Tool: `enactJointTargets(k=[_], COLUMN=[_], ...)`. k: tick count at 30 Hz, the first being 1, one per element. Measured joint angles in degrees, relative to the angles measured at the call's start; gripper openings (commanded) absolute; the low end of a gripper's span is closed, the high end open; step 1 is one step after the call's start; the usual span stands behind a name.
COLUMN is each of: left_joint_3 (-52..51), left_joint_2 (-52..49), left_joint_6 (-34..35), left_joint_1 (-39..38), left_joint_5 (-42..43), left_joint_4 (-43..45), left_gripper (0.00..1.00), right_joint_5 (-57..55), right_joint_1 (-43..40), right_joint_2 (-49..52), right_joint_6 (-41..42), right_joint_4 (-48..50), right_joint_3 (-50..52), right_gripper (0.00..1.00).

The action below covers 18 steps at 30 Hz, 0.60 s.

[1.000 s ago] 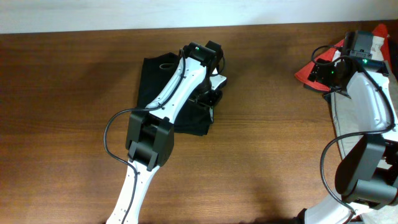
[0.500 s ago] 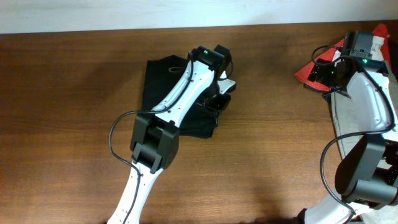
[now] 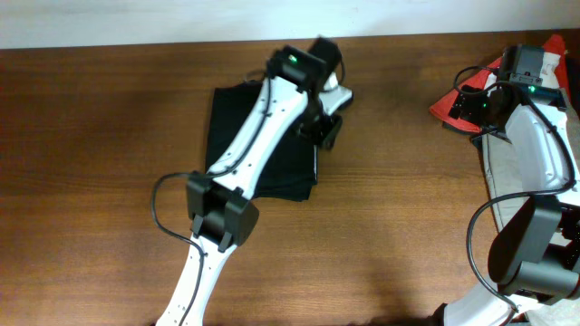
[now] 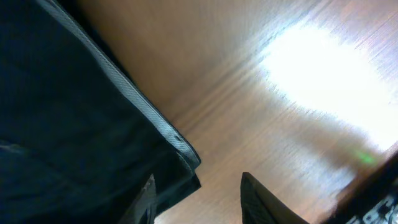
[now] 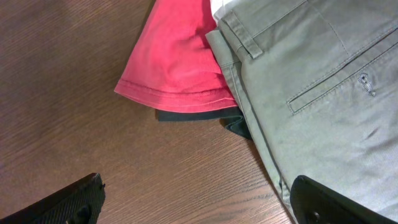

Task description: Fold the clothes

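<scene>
Standing by the table (image 3: 109, 136), overhead first. Left arm (image 3: 263, 127) lay stretched across the black garment (image 3: 227, 127), which sat flat left of the table's middle as a tidy dark rectangle. Versus a second ago: left gripper (image 3: 326, 131) had swung out past the cloth's right edge and toward the far side of the table; before, it was over the garment's right half. The garment itself had slid slightly right, and its right edge read straighter than earlier. Right arm (image 3: 535, 136) and right gripper (image 3: 467, 104) hadn't budged across the three shots, parked at the far right by the red garment (image 3: 446, 109).

Left wrist: black garment (image 4: 62, 112) filled the left side, its hemmed edge running diagonally down to a corner. Left gripper (image 4: 198, 180) was released, jaws apart and closed on nothing. That corner and bare wood showed in the gap beside the fingers (image 4: 264, 202). Bright glare patch (image 4: 323, 68) on the wood, upper right.

Right wrist: red garment (image 5: 180, 56) lay on a dark cloth (image 5: 193, 116) whose edge poked out underneath. Grey trousers (image 5: 311, 81) sat against both on the right, back pocket and belt loop facing up. Right gripper (image 5: 198, 183) was spread wide, fingers (image 5: 68, 199) at the frame's bottom corners, gripping nothing.
</scene>
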State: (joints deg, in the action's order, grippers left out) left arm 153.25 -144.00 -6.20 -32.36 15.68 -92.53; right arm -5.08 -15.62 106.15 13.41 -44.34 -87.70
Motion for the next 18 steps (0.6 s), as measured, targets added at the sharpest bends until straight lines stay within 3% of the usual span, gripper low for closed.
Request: enactJointTargets(k=[3,10,18], left_joint_3=[6.4,0.8,-22.6], left_joint_2=[0.1,0.2,0.1], left_joint_6=[1.0,2.7,3.0], left_joint_1=[1.9,6.3,2.5], left_joint_5=[-3.0,-3.9,2.0], left_joint_4=[-2.5,-3.3,9.6], left_gripper=[0.00,0.00,0.00], right_joint_5=[0.0,0.0,0.0], right_joint_1=[0.0,0.0,0.0], right_joint_2=[0.0,0.0,0.0], right_joint_6=[0.0,0.0,0.0], right_joint_4=[0.0,0.0,0.0], right_joint_3=[0.0,0.0,0.0], right_gripper=[0.99,0.99,0.99])
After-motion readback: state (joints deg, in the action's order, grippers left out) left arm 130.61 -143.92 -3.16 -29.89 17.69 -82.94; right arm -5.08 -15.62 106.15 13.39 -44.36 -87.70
